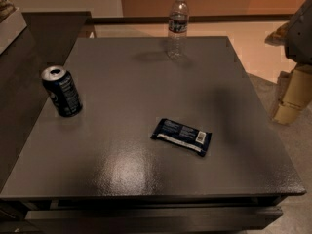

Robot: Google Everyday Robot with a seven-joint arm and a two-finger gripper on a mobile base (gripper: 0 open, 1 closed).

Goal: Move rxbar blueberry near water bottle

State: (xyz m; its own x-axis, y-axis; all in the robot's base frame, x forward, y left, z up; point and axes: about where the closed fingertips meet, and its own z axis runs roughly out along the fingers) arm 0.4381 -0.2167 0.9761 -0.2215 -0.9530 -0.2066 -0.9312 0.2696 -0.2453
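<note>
The rxbar blueberry lies flat on the dark grey table, right of the middle and towards the front, its dark navy wrapper with white print facing up. The water bottle stands upright at the table's far edge, a clear bottle with a white cap and a dark label band. The bar is well apart from the bottle, about half the table's depth nearer to me. My gripper is partly in view. Only a grey rounded part and a beige part show at the right edge.
A dark-blue soda can stands upright near the table's left edge. A dark counter or wall runs along the left side. Light floor lies beyond the far edge and to the right of the table.
</note>
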